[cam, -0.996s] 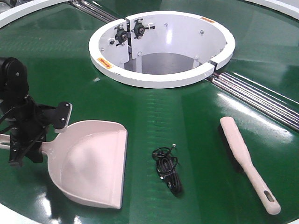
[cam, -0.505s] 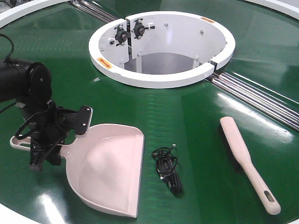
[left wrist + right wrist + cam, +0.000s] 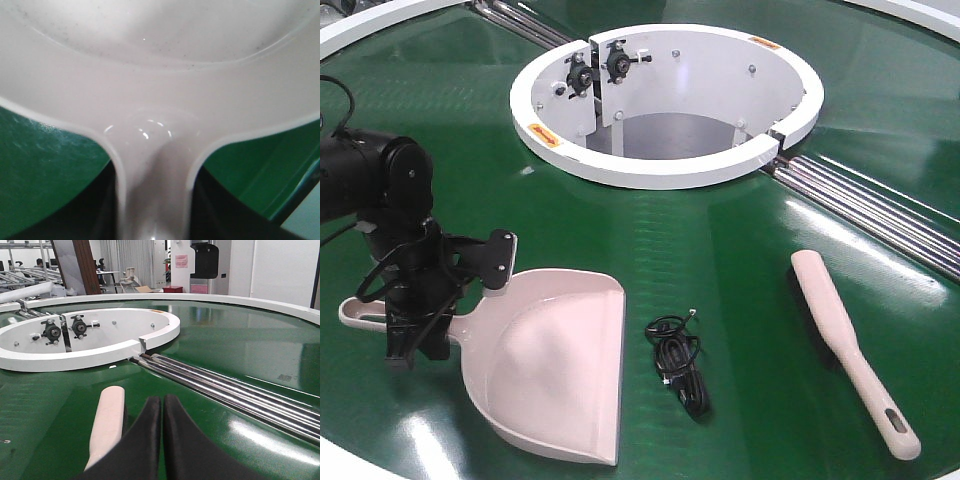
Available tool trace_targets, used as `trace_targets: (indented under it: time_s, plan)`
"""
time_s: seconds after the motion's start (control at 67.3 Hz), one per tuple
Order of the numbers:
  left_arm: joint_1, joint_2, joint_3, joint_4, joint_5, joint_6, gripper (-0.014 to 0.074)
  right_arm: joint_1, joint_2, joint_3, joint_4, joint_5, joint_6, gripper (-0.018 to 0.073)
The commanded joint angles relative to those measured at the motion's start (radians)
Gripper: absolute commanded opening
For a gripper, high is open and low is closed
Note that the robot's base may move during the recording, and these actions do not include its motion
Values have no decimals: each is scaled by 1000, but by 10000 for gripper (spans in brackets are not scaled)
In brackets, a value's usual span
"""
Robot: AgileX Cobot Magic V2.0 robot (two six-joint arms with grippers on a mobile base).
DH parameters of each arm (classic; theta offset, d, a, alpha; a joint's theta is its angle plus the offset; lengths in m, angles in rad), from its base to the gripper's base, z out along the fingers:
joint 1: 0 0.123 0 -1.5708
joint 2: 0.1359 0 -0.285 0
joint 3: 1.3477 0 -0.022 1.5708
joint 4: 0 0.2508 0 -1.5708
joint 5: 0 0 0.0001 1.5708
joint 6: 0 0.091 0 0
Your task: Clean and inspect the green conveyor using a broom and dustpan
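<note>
The pale dustpan (image 3: 550, 360) lies on the green conveyor (image 3: 720, 250) at the front left, its lip facing the front right. My left gripper (image 3: 445, 310) is shut on the dustpan's handle. In the left wrist view the handle (image 3: 152, 190) runs between the dark fingers (image 3: 95, 210) into the pan (image 3: 160, 75). The broom (image 3: 845, 345) lies flat at the front right, handle toward the front edge. My right gripper (image 3: 162, 402) is shut and empty, well above the belt just right of the broom (image 3: 107, 425); it is out of the front view.
A coiled black cable (image 3: 680, 365) lies on the belt between dustpan and broom. The white central ring (image 3: 665, 170) with its open well sits behind. Steel rollers (image 3: 870, 205) run from the ring to the right. The belt's white rim (image 3: 350, 455) is close at the front left.
My left gripper carried the dustpan to the right, toward the cable, and turned it slightly. In the last half second it barely shifted. The broom and cable have not moved.
</note>
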Motion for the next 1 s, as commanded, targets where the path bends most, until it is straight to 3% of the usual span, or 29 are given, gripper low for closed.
trace_targets:
  time_s: [0.0, 0.981]
  plan:
    - [-8, -45, -27, -16, -15, -27, -8, -3, -18, 22, -4, -74, 0, -10]
    - [-8, -48, -27, -19, -23, -27, -7, -3, -18, 22, -4, -74, 0, -10]
